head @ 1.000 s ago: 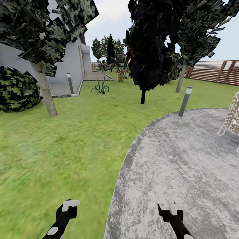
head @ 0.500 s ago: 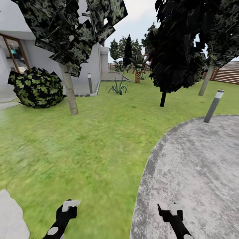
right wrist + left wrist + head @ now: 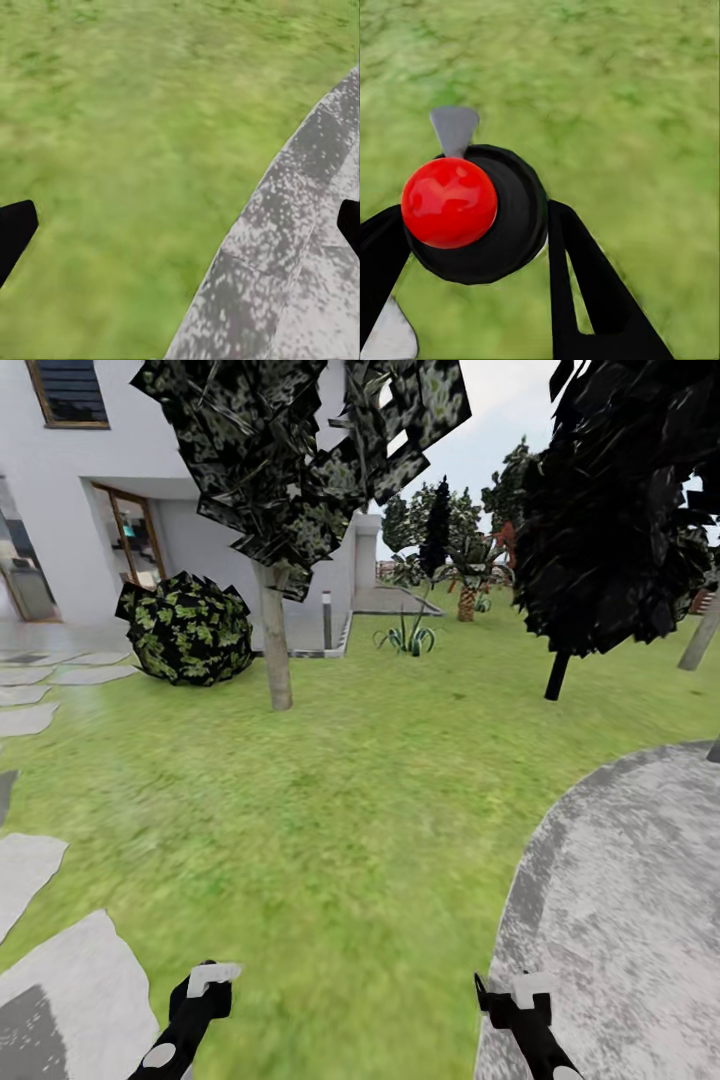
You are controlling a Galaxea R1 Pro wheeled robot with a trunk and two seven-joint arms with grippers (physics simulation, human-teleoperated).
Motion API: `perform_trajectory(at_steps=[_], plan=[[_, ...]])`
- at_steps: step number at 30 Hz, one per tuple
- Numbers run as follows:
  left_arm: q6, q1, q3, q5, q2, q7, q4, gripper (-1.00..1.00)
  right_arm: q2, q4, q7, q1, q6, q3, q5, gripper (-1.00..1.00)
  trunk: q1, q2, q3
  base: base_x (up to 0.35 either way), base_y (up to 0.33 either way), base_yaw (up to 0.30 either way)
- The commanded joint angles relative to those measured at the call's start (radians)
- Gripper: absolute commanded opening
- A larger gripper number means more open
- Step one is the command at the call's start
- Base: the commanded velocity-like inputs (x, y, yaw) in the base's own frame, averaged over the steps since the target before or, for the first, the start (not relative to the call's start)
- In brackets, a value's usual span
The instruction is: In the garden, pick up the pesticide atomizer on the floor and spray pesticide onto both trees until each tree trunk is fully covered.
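Garden | I am holding my right gripper [image 3: 505, 992] spread and empty over the floor's [image 3: 620, 900] edge | left gripper [image 3: 205, 982]: holding the atomizer | tree trunk [image 3: 273, 645] standing across the lawn [image 3: 380, 810]

Thick pale grey-tan mottled tree trunk [image 3: 273, 640] stands slightly leaning on wide green lawn [image 3: 330, 800], beside white house [image 3: 90, 490], under dark blocky foliage. Second pale trunk [image 3: 700, 635] at far right edge, partly cut off. Grey mottled stone-like paving [image 3: 620, 900] curves lower right.
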Motion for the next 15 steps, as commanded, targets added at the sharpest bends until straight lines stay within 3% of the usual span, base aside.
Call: perform_trajectory(at_steps=[1, 15], plan=[[0.000, 0.000, 0.000, 0.000, 0.000, 0.000, 0.000, -1.00, 0.000, 0.000, 0.000, 0.000, 0.000, 0.000, 0.000, 1.00, 0.000, 0.000, 0.000, 0.186, 0.291, 0.279], [0.000, 0.000, 0.000, 0.000, 0.000, 0.000, 0.000, -1.00, 0.000, 0.000, 0.000, 0.000, 0.000, 0.000, 0.000, 1.00, 0.000, 0.000, 0.000, 0.208, 0.284, 0.279]])
